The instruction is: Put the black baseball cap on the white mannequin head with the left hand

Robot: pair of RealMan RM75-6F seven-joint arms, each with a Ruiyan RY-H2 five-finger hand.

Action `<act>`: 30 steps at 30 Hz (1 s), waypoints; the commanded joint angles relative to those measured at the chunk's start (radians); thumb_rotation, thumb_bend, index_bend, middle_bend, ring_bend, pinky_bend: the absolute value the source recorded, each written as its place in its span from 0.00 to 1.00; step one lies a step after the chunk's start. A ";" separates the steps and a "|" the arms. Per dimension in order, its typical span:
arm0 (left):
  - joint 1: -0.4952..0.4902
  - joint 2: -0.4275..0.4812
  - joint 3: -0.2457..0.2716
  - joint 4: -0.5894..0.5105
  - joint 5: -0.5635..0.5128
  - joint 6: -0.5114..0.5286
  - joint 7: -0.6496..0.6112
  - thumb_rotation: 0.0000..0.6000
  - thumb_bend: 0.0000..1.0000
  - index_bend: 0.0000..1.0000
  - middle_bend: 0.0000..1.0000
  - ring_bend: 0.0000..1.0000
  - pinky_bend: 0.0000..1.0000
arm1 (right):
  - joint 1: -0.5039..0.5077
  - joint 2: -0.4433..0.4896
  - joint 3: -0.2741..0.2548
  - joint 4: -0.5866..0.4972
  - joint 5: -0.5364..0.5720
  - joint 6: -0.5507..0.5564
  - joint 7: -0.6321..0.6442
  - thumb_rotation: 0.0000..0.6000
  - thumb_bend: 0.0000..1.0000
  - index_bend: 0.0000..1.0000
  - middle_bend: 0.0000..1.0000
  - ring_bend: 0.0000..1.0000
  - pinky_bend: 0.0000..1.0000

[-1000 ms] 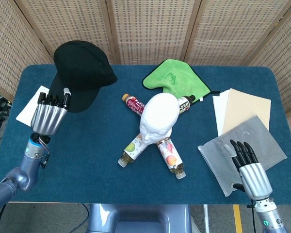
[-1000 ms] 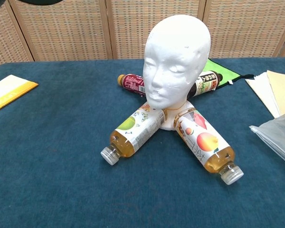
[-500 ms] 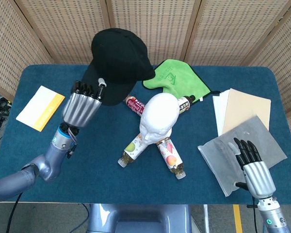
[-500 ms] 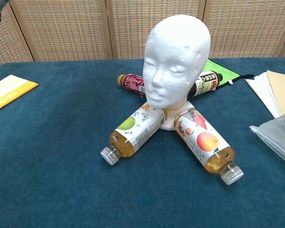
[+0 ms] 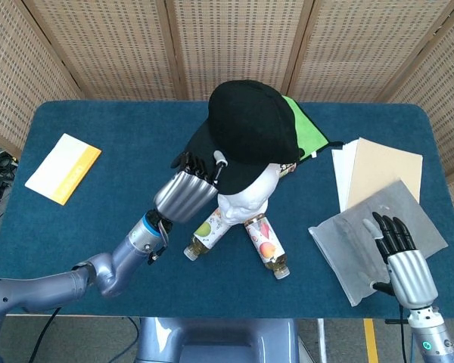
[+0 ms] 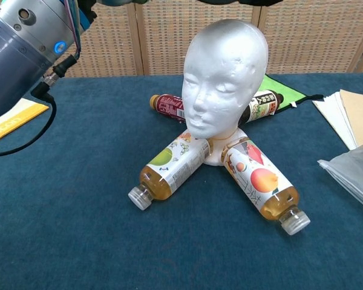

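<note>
Blue cloth covers the desk, the largest thing in view, with wicker screens standing behind it. Next in size, the left arm reaches in from the near left corner, and its left hand grips the brim of the black cap. From the head view the cap sits over the top of the white mannequin head, hiding most of the crown; the chest view shows the head bare down its face, with only a dark edge at the very top of the picture, so whether the cap touches the foam cannot be told. A green cloth peeks out from behind the cap. To the right lie a tan sheet on white paper and a grey plastic bag. The right hand hovers over that bag, fingers straight and slightly apart, holding nothing. A yellow and white envelope lies at the far left. Smallest are the bottles lying around the mannequin's base: a green-apple one, a peach one, a dark red one and a dark one.
</note>
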 commanded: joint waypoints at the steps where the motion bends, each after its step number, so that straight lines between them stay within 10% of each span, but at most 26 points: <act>1: -0.007 -0.020 0.013 -0.020 -0.003 -0.035 0.053 1.00 0.78 0.78 0.91 0.85 0.75 | 0.000 0.000 -0.001 0.000 -0.002 0.000 0.000 1.00 0.05 0.03 0.00 0.00 0.00; 30: 0.032 -0.110 0.021 -0.079 -0.096 -0.105 0.234 1.00 0.78 0.78 0.91 0.85 0.75 | -0.004 0.008 -0.001 -0.008 -0.005 0.008 0.012 1.00 0.05 0.03 0.00 0.00 0.00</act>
